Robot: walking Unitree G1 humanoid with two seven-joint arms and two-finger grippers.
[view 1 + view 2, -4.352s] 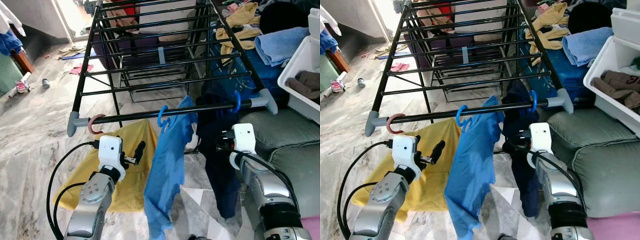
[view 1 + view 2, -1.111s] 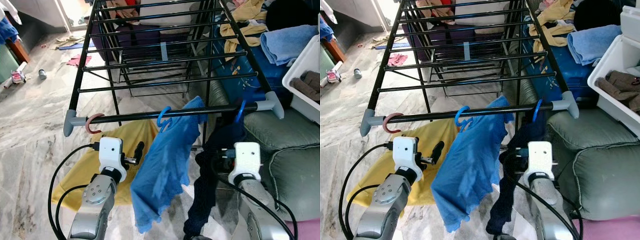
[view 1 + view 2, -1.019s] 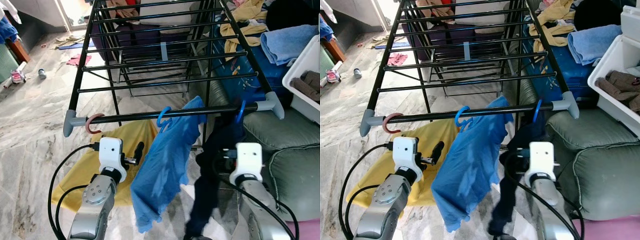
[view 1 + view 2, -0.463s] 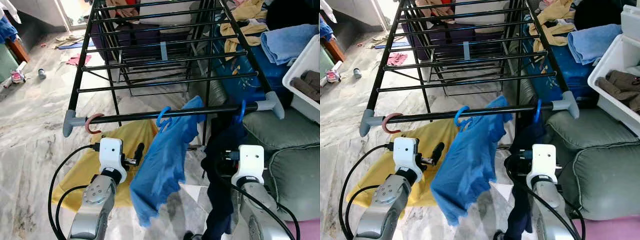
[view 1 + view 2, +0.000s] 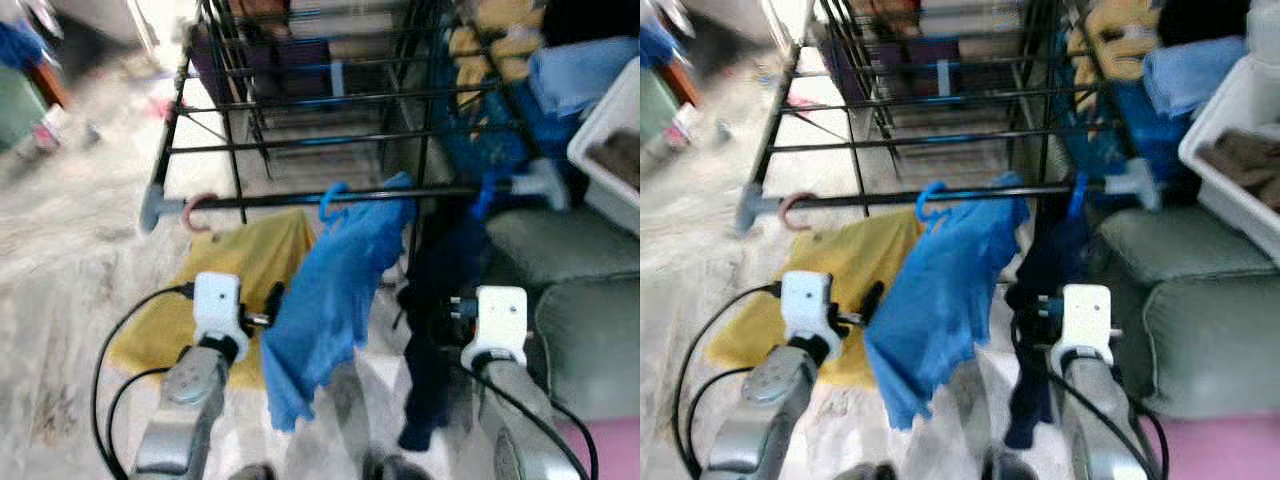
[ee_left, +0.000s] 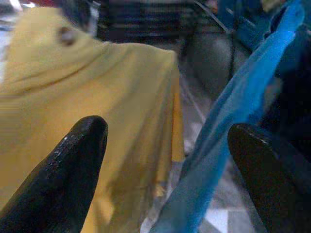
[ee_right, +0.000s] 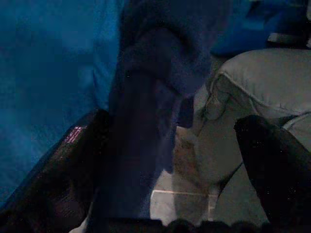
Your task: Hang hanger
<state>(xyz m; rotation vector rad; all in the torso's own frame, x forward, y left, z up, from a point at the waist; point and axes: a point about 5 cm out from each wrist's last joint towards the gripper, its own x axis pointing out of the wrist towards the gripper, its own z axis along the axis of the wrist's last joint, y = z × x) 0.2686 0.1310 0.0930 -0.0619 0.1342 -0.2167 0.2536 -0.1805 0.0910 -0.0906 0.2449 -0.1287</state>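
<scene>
Compared with half a second earlier, the whole view had been shifted and blurred, the black metal drying rack [image 5: 330,150] being seen a little farther off. At nine o'clock, the left gripper [image 6: 165,160] was held spread wide and empty before the yellow cloth [image 5: 235,265]. On the front rail were hung a pink hook [image 5: 200,212], a blue plastic hanger [image 5: 330,200] carrying a bright blue shirt [image 5: 325,300], then a dark navy garment [image 5: 435,310]. At three o'clock, the right gripper [image 7: 175,170] was held parted, the navy cloth lying between its fingers.

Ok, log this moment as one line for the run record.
rack front bar: pink hook, yellow garment | blue shirt hung | navy garment hung | left hand open, idle | right hand open beside navy garment
</scene>
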